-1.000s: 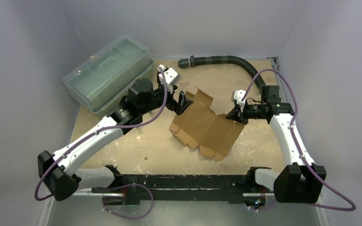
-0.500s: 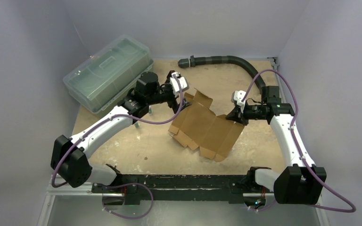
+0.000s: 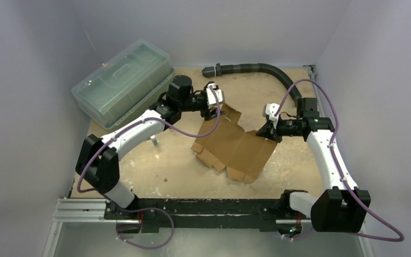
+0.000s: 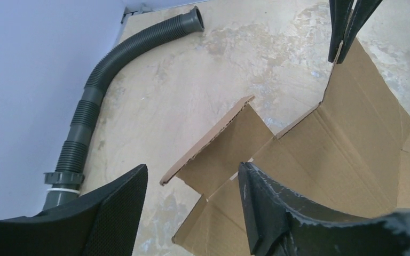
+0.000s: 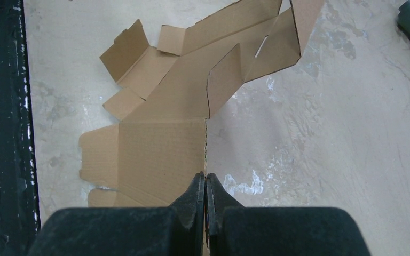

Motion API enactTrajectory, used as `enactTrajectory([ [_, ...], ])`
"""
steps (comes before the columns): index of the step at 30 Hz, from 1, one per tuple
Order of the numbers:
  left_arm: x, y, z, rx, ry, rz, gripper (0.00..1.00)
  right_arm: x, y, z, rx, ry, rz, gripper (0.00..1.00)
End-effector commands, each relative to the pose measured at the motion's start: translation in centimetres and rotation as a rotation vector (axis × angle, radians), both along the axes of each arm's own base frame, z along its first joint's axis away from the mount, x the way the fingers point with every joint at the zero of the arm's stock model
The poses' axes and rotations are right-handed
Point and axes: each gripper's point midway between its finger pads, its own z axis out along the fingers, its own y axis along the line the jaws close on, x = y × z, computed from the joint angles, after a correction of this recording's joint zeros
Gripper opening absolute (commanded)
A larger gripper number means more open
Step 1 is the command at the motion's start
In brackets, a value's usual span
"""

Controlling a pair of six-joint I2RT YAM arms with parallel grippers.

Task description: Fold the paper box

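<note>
The paper box (image 3: 235, 143) is a brown die-cut cardboard piece lying mostly flat at the table's middle, with its right side lifted. My right gripper (image 3: 268, 133) is shut on the box's right edge; the right wrist view shows the fingers (image 5: 205, 180) pinching the cardboard (image 5: 160, 149). My left gripper (image 3: 212, 113) is open at the box's far left flap. In the left wrist view the raised flap (image 4: 229, 144) lies between the spread fingers (image 4: 192, 168); I cannot tell whether they touch it. The right gripper's shut fingers (image 4: 347, 26) show there at the top.
A large clear greenish lidded plastic bin (image 3: 123, 80) stands at the back left. A dark corrugated hose (image 3: 257, 68) curves along the far edge and also shows in the left wrist view (image 4: 96, 96). A black rail (image 3: 203, 206) runs along the near edge.
My left arm has swung right and farther out, turning its wrist, and its open gripper now sits at the box's far flap. The right arm and the box have barely moved.
</note>
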Motion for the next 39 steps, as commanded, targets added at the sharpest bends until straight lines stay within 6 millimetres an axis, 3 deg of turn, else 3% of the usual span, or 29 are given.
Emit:
enactTrajectory([
  [1,0.2,-1.6,2.6,-0.047,-0.069,-0.084,0.6,-0.1,0.6,2.2,0.03,-0.065,0.032,0.0],
  [9,0.7,-2.9,1.2,0.018,-0.131,-0.061,0.46,-0.1,0.6,2.2,0.032,-0.063,0.034,0.0],
  [12,0.6,-3.3,0.7,0.06,-0.163,-0.052,0.3,-0.1,0.6,2.2,0.033,-0.06,0.034,0.0],
  [15,0.5,-3.2,0.4,0.09,-0.185,-0.039,0.0,-0.1,0.6,2.1,0.034,-0.057,0.033,0.0],
  [20,0.2,-2.5,1.4,0.097,-0.218,-0.007,0.0,0.6,0.4,2.2,0.038,-0.04,-0.009,0.0],
  [28,-0.3,-1.7,1.0,0.13,-0.142,0.044,0.0,2.2,-0.1,1.5,0.038,0.012,-0.098,0.0],
  [31,-0.1,-2.0,0.8,0.139,-0.108,0.071,0.0,2.2,0.0,1.3,0.051,0.034,-0.093,0.11],
  [36,-0.6,-2.9,1.1,0.133,-0.109,0.066,0.0,1.6,0.9,2.2,0.114,0.065,-0.066,0.51],
  [39,-0.8,-3.7,1.1,0.127,-0.104,0.058,0.0,1.5,1.5,3.5,0.154,0.058,-0.04,0.62],
])
